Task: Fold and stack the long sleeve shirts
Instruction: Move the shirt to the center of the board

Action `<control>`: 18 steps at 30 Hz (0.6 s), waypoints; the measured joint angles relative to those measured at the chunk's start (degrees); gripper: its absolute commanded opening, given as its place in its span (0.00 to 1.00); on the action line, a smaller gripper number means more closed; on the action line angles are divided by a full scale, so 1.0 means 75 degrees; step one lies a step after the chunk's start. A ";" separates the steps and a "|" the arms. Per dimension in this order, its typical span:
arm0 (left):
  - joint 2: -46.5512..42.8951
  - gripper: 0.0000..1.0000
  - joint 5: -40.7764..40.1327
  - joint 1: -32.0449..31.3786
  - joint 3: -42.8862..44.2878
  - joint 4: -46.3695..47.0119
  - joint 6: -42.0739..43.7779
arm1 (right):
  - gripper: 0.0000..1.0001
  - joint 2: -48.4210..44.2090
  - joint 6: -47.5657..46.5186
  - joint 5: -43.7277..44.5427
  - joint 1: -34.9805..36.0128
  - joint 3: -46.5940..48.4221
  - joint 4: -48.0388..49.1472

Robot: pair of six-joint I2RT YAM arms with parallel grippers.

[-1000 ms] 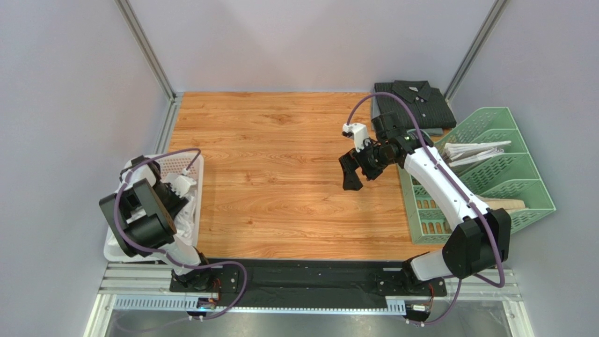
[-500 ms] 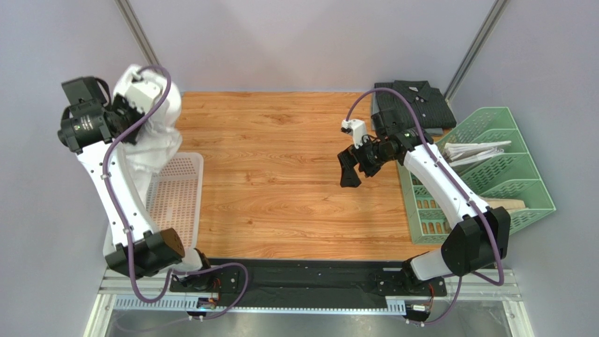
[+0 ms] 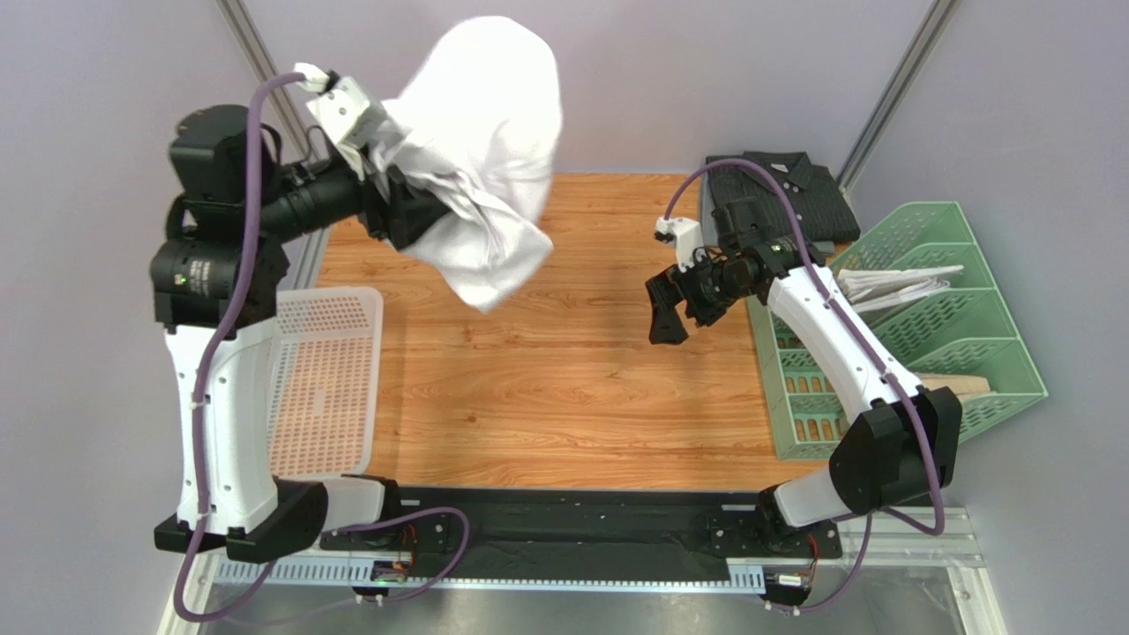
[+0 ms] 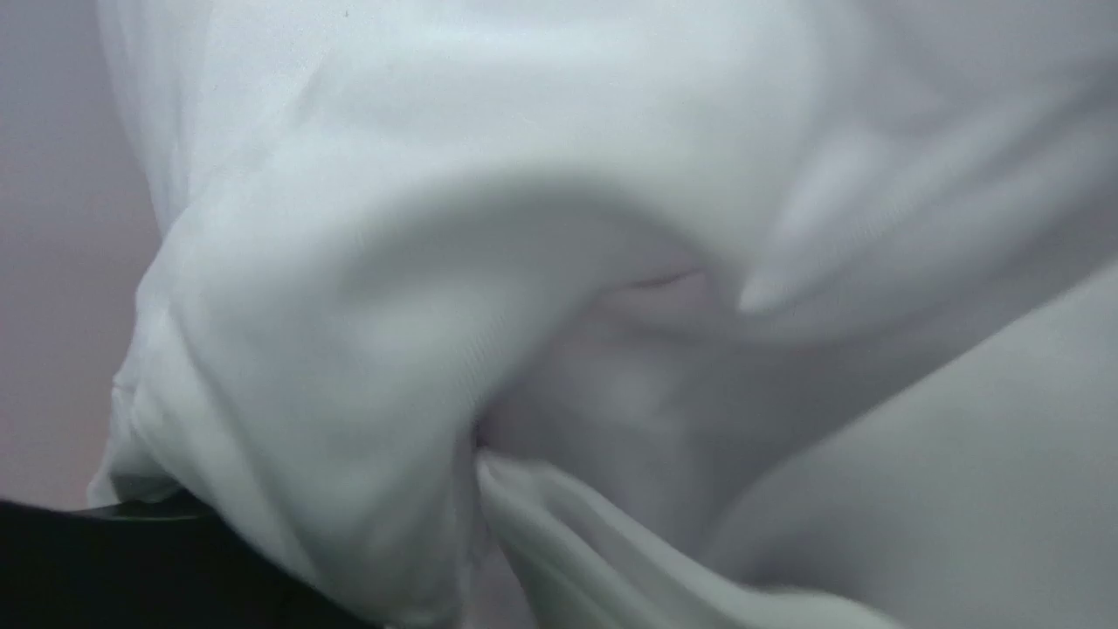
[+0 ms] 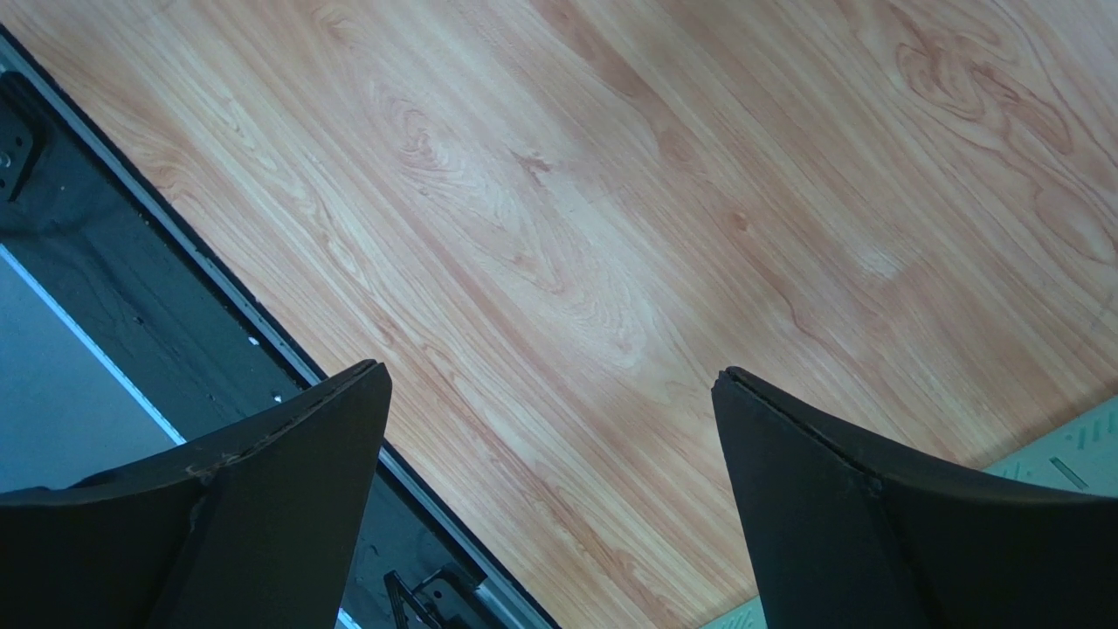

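Note:
The white long sleeve shirt [image 3: 484, 146] hangs bunched and billowing in the air over the back left of the table, at the end of my raised left arm. My left gripper [image 3: 414, 218] is buried in the cloth. The white shirt [image 4: 525, 262] fills the left wrist view, so the jaws are hidden. The dark striped shirt [image 3: 775, 196] lies folded at the back right corner. My right gripper [image 3: 667, 322] hovers open over the table's right half, and its wrist view shows the right gripper [image 5: 551, 374] with only bare wood between its fingers.
A white mesh basket [image 3: 325, 384] sits at the left table edge below my left arm. A green file rack [image 3: 928, 331] holding white papers [image 3: 895, 285] stands on the right. Grey walls close the back and sides.
My left arm rose from the basket with the white shirt and swung it up and rightward over the back of the table. The right gripper barely moved.

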 measured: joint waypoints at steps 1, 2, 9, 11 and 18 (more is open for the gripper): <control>-0.0128 0.99 0.0134 -0.0035 -0.0495 0.0157 -0.0114 | 1.00 -0.0003 0.0000 -0.0006 -0.0122 0.0000 -0.0006; -0.0227 0.99 0.0195 -0.0061 -0.1116 0.0219 -0.0114 | 1.00 -0.0006 0.0003 -0.0020 -0.0259 0.0000 -0.0012; 0.0017 0.99 -0.0726 0.0140 -0.5015 -0.0303 0.1189 | 1.00 -0.0061 0.0003 -0.0166 -0.0906 0.0000 -0.0119; -0.0047 0.95 -0.1209 0.0157 -0.6155 -0.0481 0.1580 | 1.00 -0.0052 0.0003 -0.0242 -0.0863 0.0000 -0.0154; -0.0096 0.89 -0.2040 0.0143 -0.7638 -0.0772 0.2279 | 0.81 0.0568 -0.0012 -0.0192 0.0338 0.0020 -0.0119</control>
